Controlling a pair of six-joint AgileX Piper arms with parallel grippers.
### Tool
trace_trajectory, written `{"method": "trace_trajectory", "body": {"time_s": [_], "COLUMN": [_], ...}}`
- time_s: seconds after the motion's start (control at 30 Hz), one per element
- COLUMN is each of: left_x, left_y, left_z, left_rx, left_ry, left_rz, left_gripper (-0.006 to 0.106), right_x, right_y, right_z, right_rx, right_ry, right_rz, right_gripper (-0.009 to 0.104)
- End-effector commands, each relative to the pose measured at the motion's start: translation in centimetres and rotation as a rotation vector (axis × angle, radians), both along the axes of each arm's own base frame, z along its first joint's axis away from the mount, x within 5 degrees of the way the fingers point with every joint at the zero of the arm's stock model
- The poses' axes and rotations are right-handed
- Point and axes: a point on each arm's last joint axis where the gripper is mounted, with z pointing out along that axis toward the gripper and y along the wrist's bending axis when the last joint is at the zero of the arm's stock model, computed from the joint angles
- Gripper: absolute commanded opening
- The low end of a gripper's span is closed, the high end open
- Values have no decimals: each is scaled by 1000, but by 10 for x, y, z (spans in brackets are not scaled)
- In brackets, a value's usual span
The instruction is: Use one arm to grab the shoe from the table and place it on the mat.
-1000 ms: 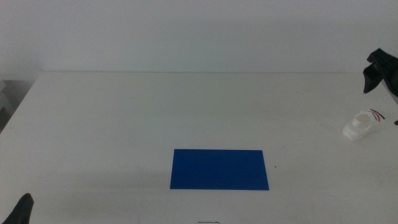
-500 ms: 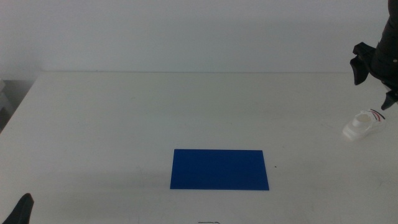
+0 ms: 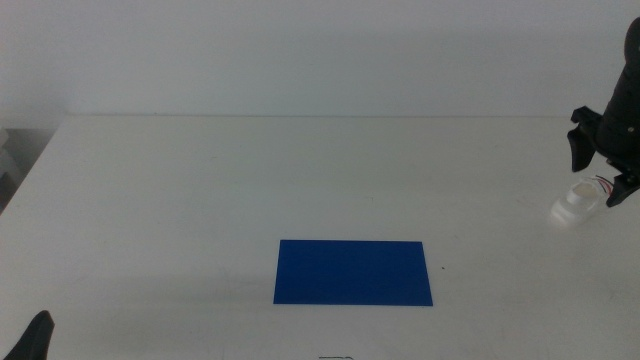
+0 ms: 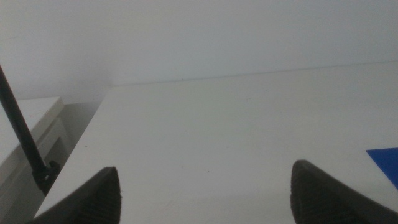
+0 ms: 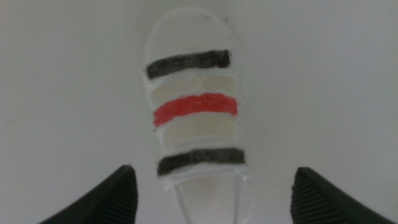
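Observation:
The white shoe [image 3: 577, 206] lies on the white table [image 3: 200, 190] at the far right edge of the middle view. My right gripper [image 3: 598, 172] hangs straight over it, open, its dark jaws spread to either side. In the right wrist view the shoe [image 5: 196, 118] fills the centre, with two dark straps and a red one, and sits between the two open jaws of the right gripper [image 5: 211, 193] without touching them. The dark blue mat [image 3: 353, 271] lies flat near the front middle of the table. My left gripper [image 4: 205, 186] waits open at the front left corner.
The table's left edge [image 4: 78, 158] and a thin dark rod [image 4: 25, 140] beside it show in the left wrist view. A corner of the mat [image 4: 387, 158] shows there too. A plain white wall stands behind the table.
My right gripper has come down and slightly left from above the table's far right, and now hangs directly over the shoe. The shoe, mat and left arm have not moved.

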Motion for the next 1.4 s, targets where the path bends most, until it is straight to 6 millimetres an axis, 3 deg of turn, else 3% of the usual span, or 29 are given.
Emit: {"method": "trace_trajectory", "body": {"time_s": [0.0,0.3,0.47,0.53,0.67,0.8,0.93,1.1,1.37], "left_x": [-1,-1,-1,-1,-1,-1,-1,-1,-1], "left_y": [0,0,0,0,0,0,0,0,0], "left_z": [10,10,10,10,10,10,10,10,10], "left_rx": [-26,-26,-26,-26,-26,-26,-26,-26,-26], "left_ry": [-104,-104,-104,-104,-104,-104,-104,-104,-104], "left_rz": [-1,-1,-1,-1,-1,-1,-1,-1,-1], "left_gripper": [94,94,94,94,94,94,94,94,94], "right_x": [0,8,8,9,4,-4,-8,-23,-63], "right_y": [-4,-8,-9,-9,-3,13,53,117,237], "right_z": [29,4,1,1,5,21,45,69,72], "right_rx": [-26,-55,-65,-62,-18,-63,-136,-25,89], "right_ry": [-78,-48,-40,-52,-13,12,-40,-107,-97], "right_rz": [7,16,11,10,-5,-4,92,133,340], "right_gripper": [57,45,41,35,13,-1,-1,-1,-1]}}
